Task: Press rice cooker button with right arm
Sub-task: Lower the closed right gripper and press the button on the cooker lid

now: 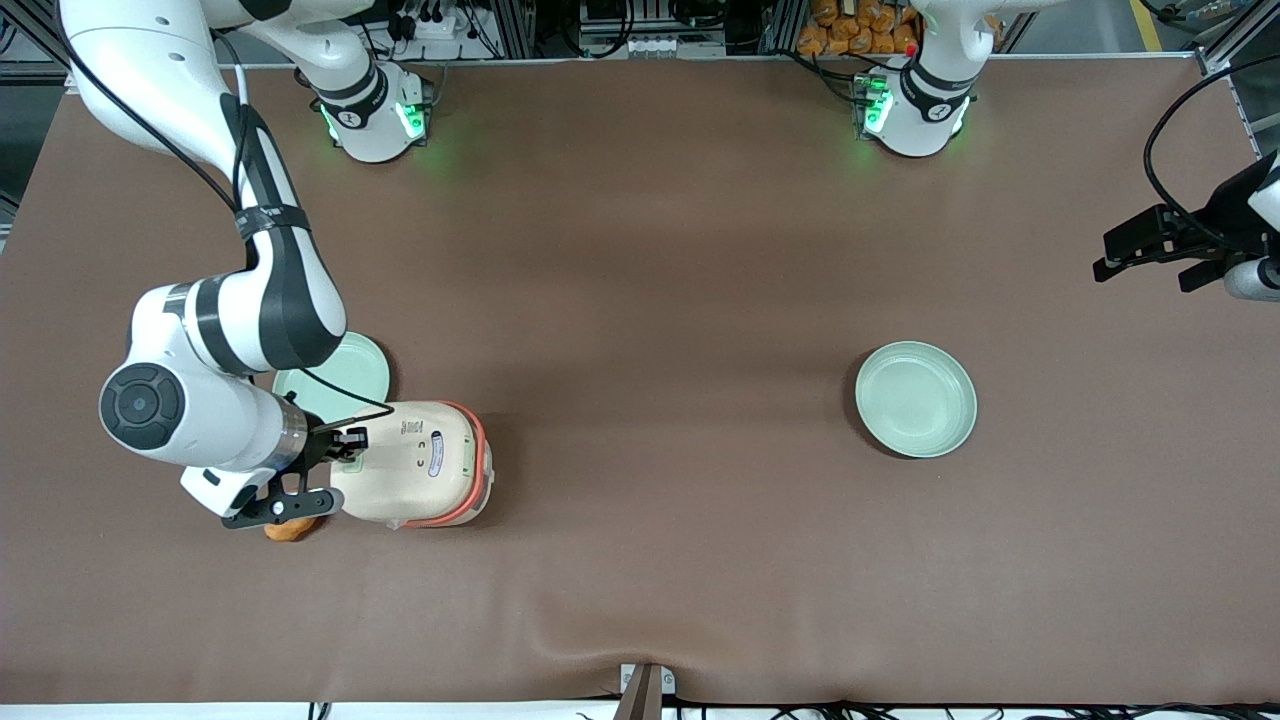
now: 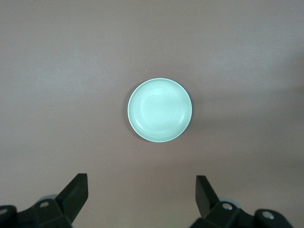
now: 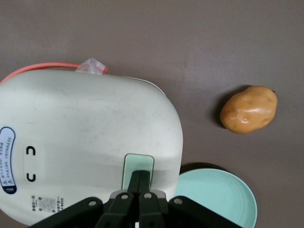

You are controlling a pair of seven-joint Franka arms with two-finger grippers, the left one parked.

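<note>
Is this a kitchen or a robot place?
Probably a robot lab, not a kitchen. Robot arms stand bolted on a brown table, with cables and metal frames along its edge. The gripper, fingers shut, touches the rice cooker button; a potato and plates look like practice props.

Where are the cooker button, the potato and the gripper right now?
button (image 3: 138,166): right wrist view, on its mint-green face.
potato (image 3: 248,109): right wrist view, on the middle of its skin.
gripper (image 3: 139,181): right wrist view, at the closed fingertips on the button.
</note>
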